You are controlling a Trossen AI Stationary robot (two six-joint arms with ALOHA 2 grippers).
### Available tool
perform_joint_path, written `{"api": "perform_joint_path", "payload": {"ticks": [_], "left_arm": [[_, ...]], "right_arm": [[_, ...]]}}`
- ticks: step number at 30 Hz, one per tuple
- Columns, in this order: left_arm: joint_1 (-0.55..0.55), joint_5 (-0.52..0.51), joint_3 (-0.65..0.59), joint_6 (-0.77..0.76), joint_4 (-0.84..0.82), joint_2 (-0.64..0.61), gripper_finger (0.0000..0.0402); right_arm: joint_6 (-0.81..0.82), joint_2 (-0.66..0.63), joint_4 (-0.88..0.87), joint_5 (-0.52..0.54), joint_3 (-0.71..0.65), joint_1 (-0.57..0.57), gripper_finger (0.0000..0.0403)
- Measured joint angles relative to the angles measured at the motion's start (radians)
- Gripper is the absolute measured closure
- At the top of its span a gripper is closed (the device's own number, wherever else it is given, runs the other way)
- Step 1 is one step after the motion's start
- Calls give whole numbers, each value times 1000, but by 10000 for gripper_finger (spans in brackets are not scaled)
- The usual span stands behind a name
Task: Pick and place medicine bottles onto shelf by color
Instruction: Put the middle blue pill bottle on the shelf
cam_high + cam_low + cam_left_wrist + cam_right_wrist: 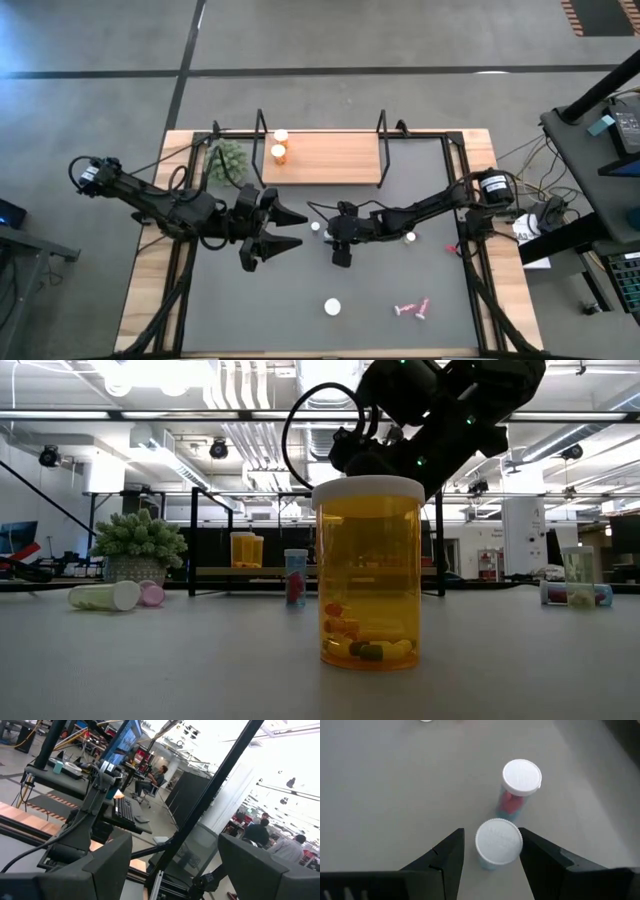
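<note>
Risk of knocking over the neighbouring blue bottle (pixel 518 787), standing just beside the target, if the right gripper (pixel 490 855) closes off-centre. Right gripper open, fingers straddling a small white-capped bottle (pixel 498 843) upright on the counter (pixel 300 300), mid-mat. Left gripper (pixel 285 230) open, waiting nearby. Two orange bottles (pixel 280 146) already on shelf (pixel 330 158).

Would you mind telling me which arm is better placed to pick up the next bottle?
The right. Its claw is open, straddling a white-capped bottle standing on the mat beside a blue bottle. The left claw hangs open with no bottle between its fingers.
</note>
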Motion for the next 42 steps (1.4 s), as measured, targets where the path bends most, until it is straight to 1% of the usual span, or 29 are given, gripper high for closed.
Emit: {"api": "perform_joint_path", "payload": {"ticks": [6,16,22,28,32,34,38,42], "left_arm": [[0,2,0,0,0,0,123],[0,8,0,0,0,0,123],[0,8,0,0,0,0,123],[0,8,1,0,1,0,123],[0,8,2,4,1,-4,123],[0,8,2,7,1,-10,123],[6,7,3,40,3,-26,123],[7,7,3,109,1,-54,123]], "right_arm": [[25,0,-3,-1,0,0,236],[25,0,-6,-2,0,0,286],[25,-7,-11,-4,0,0,288],[23,-81,-21,-4,0,-14,287],[26,-145,-55,4,0,-63,287],[72,-170,-54,40,0,-97,288],[223,-185,-56,127,1,-186,290],[392,-182,-60,133,1,-267,290]]}}
